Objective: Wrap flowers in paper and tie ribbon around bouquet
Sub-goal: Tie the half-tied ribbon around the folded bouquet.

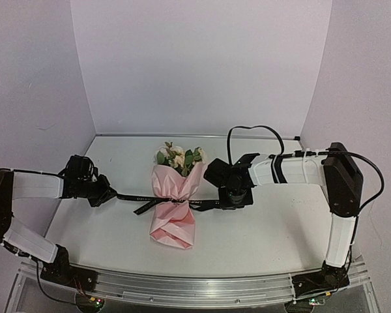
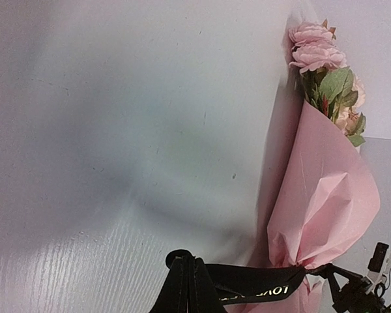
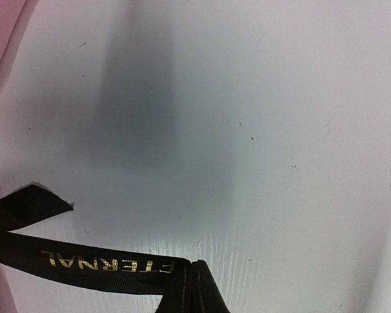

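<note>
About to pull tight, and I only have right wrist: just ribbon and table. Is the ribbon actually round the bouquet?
Observer: Yes. The top view shows the ribbon crossing the bouquet at its pinched waist.
Operator: Other end held?
Observer: The left fingers are shut on it, out to the left of the bouquet, with the ribbon stretched between.
Operator: Flowers in place?
Observer: The flowers stick out of the bouquet's far end, pointing away from the arms' bases.
</note>
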{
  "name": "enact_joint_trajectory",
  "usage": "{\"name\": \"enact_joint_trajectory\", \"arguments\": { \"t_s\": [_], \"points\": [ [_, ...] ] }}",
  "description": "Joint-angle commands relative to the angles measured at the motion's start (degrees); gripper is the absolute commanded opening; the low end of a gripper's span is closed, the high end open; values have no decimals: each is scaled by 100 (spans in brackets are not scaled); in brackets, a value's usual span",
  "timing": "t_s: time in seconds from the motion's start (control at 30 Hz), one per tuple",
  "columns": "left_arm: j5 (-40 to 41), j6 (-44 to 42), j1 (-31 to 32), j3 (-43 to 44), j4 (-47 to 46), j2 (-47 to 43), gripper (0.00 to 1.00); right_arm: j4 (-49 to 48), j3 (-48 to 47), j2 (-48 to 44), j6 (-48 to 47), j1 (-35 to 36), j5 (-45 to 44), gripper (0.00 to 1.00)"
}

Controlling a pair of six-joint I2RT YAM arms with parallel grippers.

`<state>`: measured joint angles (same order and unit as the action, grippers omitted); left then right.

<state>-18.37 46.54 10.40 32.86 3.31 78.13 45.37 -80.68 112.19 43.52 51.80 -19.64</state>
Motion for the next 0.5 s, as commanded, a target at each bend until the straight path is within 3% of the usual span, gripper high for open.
{"name": "enact_joint_trajectory", "arguments": {
  "t_s": [0.0, 0.33, 0.47],
  "points": [
    [1141, -75, -479, 101, 336, -260, 0, 1520, 299, -376, 108, -426, -913, 0],
    [986, -170, -559, 222, 448, -365, 0, 1481, 450, -719, 53, -526, -944, 0],
    [512, -193, -547, -9, 52, -193, 0, 852, 846, -699, 45, -491, -438, 0]
  ]
}}
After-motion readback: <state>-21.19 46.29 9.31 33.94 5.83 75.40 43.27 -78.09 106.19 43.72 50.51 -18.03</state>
